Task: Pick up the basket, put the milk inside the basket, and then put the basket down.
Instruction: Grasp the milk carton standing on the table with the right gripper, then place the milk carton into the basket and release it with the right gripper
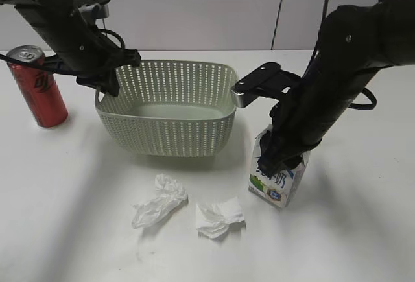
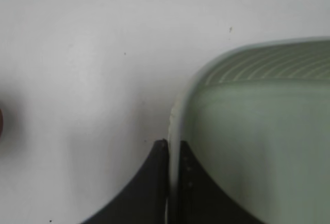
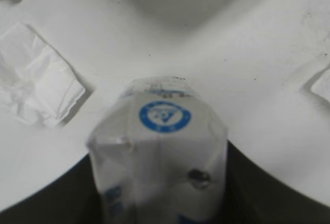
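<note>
The basket (image 1: 170, 110) rim is pinched by the left gripper (image 1: 109, 78) jaws for lifting; the milk (image 1: 279, 175), right, is clamped by the right gripper (image 1: 282, 152) jaws.

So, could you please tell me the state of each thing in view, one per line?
basket: empty, upright, rim clamped by left gripper.
milk: upright, tilted slightly, gripped by right gripper.
soda can: upright, unopened, untouched.
three tissues: crumpled, lying loose.
table: carries everything.
</note>
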